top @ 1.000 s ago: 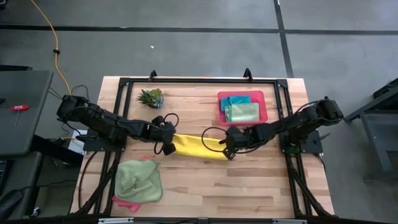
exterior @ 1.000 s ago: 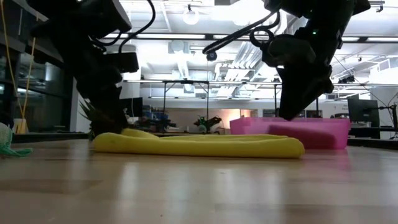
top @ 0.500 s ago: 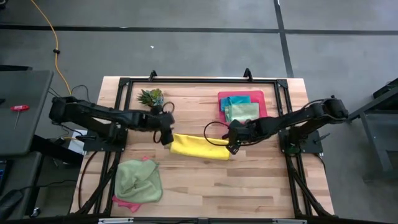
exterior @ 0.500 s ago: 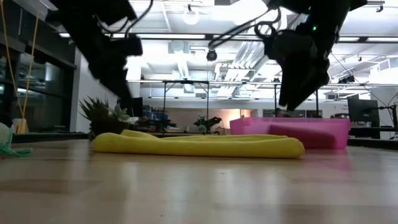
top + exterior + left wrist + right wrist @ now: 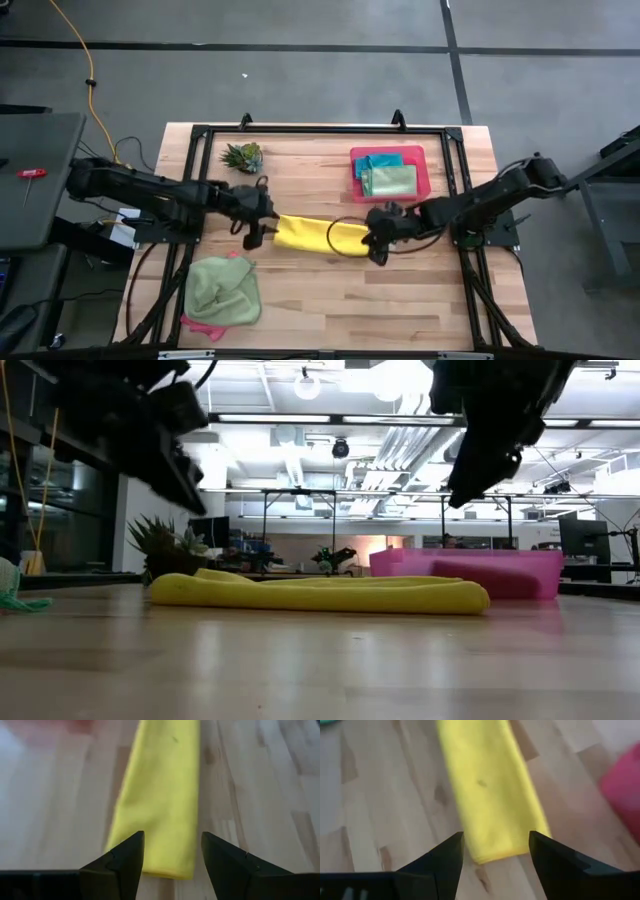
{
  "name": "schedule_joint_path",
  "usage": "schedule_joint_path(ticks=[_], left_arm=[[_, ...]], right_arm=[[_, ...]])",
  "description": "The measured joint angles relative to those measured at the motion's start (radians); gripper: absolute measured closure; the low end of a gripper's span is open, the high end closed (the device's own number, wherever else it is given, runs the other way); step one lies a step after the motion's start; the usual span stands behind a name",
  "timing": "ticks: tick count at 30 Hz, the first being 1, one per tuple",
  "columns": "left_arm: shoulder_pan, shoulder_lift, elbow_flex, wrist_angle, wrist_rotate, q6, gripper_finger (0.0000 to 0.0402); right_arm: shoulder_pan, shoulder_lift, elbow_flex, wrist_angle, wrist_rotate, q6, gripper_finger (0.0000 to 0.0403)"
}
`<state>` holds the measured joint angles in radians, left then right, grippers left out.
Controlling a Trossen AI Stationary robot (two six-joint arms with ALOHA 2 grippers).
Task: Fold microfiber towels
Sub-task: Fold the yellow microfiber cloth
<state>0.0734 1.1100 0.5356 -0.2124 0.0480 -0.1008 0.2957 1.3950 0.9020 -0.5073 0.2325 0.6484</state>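
Note:
A yellow microfiber towel [image 5: 318, 235], folded into a long strip, lies flat on the wooden table; it also shows in the low view [image 5: 320, 595]. My left gripper [image 5: 255, 232] hovers open over its left end [image 5: 160, 865]. My right gripper [image 5: 378, 242] hovers open over its right end [image 5: 492, 852]. In the low view both grippers are well above the towel. A teal towel [image 5: 378, 160] and a light green towel [image 5: 390, 180] lie folded in the pink tray [image 5: 424, 172]. A crumpled light green towel [image 5: 222, 290] rests on a pink towel [image 5: 200, 325] near the front left.
A small spiky plant [image 5: 243, 155] stands at the far left of the table. A black frame [image 5: 300, 128] runs around the table's edges. Bare wood lies in front of the yellow towel and between it and the tray.
Both grippers have risen from the yellow towel's two ends and now hang clear above them. The towel lies still as a folded strip.

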Motion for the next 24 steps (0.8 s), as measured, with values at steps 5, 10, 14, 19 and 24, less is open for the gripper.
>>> schedule_joint_path(ticks=[5, 10, 14, 19, 24], left_arm=[[-0.103, 0.055, -0.071, 0.146, -0.069, -0.041, 0.0229], [-0.151, 0.095, -0.07, 0.203, -0.165, 0.016, 0.0231], [-0.153, 0.106, -0.07, 0.205, -0.187, 0.06, 0.0231], [-0.145, 0.106, -0.07, 0.21, -0.191, 0.104, 0.0231], [-0.168, 0.116, -0.07, 0.212, -0.189, 0.256, 0.0231]], right_arm=[[0.026, 0.089, 0.0, 0.02, -0.014, 0.006, 0.0187], [0.027, 0.147, 0.0, 0.022, -0.063, 0.0, 0.0187], [0.027, 0.156, 0.0, 0.027, -0.078, 0.01, 0.0187], [0.028, 0.156, 0.0, 0.039, -0.078, 0.024, 0.0187], [0.028, 0.156, 0.0, 0.058, -0.036, -0.042, 0.0187]])
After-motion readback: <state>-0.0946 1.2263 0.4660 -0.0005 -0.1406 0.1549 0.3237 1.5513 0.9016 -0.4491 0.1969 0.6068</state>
